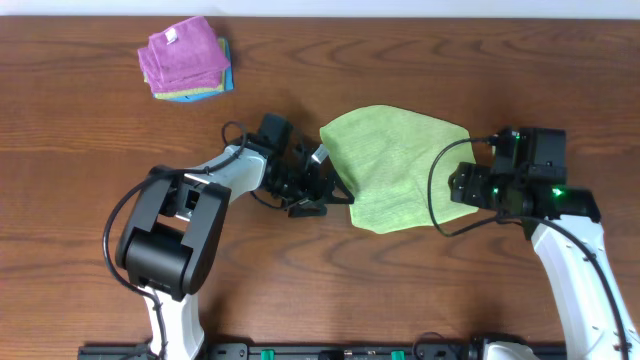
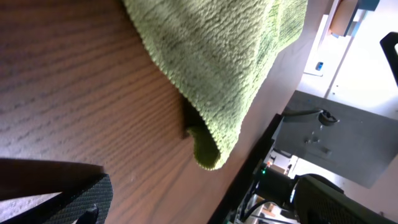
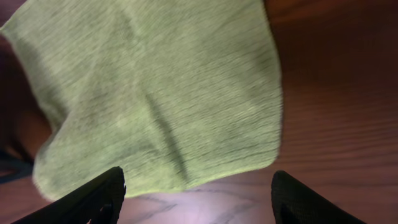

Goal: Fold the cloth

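Note:
The lime-green cloth (image 1: pixel 400 165) lies on the wooden table, right of centre, with an uneven outline. My left gripper (image 1: pixel 330 182) sits at the cloth's left edge, jaws wide open and empty. In the left wrist view the cloth (image 2: pixel 217 56) hangs across the top with a curled corner, and both fingers show. My right gripper (image 1: pixel 462 188) is at the cloth's right edge. In the right wrist view the cloth (image 3: pixel 155 93) spreads just ahead of the open right gripper (image 3: pixel 199 196). Only bare table lies between its fingers.
A stack of folded cloths (image 1: pixel 185 58), purple on top with blue beneath, sits at the back left. The table's front edge (image 1: pixel 400 335) runs along a black rail. Cables loop from both arms near the cloth.

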Motion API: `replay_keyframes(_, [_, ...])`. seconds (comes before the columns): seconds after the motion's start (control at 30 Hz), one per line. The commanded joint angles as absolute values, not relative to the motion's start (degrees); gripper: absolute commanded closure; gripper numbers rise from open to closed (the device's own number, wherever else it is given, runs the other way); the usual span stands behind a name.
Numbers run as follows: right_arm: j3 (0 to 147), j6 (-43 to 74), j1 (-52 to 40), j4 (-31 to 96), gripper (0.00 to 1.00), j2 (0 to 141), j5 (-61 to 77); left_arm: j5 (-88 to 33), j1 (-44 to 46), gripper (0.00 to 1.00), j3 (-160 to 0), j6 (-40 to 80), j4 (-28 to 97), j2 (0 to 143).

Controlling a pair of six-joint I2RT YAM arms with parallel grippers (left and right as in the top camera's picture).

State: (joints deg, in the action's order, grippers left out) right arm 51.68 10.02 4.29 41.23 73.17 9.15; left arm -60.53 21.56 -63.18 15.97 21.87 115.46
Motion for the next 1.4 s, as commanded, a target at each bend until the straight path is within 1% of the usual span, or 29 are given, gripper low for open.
replay_keyframes(0.0, [51.42, 9.15, 4.71, 40.29, 0.25, 74.78, 4.36, -52.97, 22.31, 0.04, -63.16, 14.52, 20.56, 116.36])
replay_keyframes(0.3, [51.42, 9.17, 7.92, 37.98, 0.28, 84.20, 3.49, -53.87, 25.41, 0.05, -63.16, 19.81, 13.30, 116.36])
replay_keyframes(0.5, [51.42, 9.17, 11.73, 38.09, 0.27, 87.02, 5.17, -54.02, 25.91, 0.05, -63.16, 21.50, 9.52, 116.36])
replay_keyframes(0.63, [51.42, 9.15, 14.15, 38.04, 0.27, 88.20, 8.01, -54.04, 25.91, 0.05, -63.16, 22.39, 8.25, 116.36])
replay_keyframes(0.9, [51.40, 8.47, 15.90, 35.97, 0.28, 90.94, 11.57, -54.68, 26.50, 0.05, -63.16, 24.49, 6.98, 116.36])
replay_keyframes(1.23, [51.40, 6.50, 18.20, 32.27, 0.29, 97.62, 12.95, -57.25, 31.53, 0.05, -63.16, 24.51, 6.83, 116.36])
replay_keyframes(1.37, [51.40, 5.48, 19.81, 30.33, 0.30, 99.79, 16.23, -57.21, 33.06, 0.05, -63.16, 24.51, 6.79, 116.36])
